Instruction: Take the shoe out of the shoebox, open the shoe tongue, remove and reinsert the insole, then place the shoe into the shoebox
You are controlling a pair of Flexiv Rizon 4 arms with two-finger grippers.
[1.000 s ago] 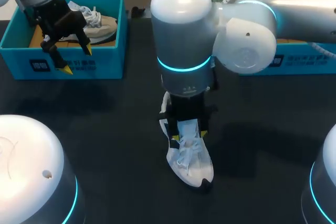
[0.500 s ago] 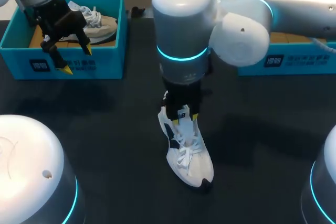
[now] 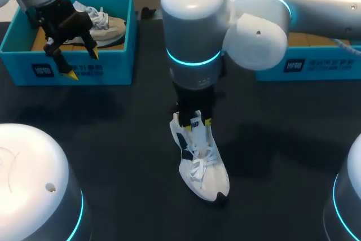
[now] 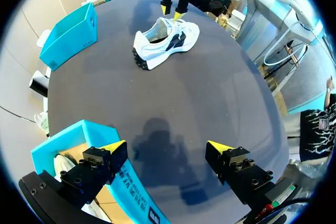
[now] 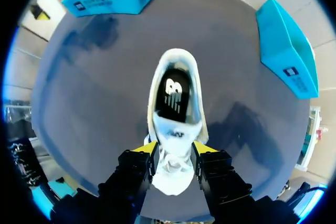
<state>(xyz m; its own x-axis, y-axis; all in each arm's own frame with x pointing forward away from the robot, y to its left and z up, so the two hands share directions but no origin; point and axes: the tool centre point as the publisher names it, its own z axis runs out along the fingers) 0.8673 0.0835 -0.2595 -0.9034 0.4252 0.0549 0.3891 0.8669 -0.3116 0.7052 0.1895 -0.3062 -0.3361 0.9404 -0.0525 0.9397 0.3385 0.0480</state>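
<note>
Currently tongue-opening step: right gripper (image 3: 196,123) clamps shoe tongue (image 5: 173,134), left gripper (image 3: 83,64) spread wide at 10 o'clock; next likely needs tongue pulled toeward.

Our shoe (image 3: 200,165) lies on the table (image 3: 113,139) near its middle, toe toward us and heel toward the far edge. Our right gripper (image 3: 196,122) stands over the shoe's tongue (image 5: 173,135), one finger against each side. At the far left sits a shoebox (image 3: 115,66) with another shoe (image 3: 107,26) in it. Our left gripper (image 3: 82,64) hangs spread above its near wall. A second shoebox (image 3: 316,66) sits at the far right.
</note>
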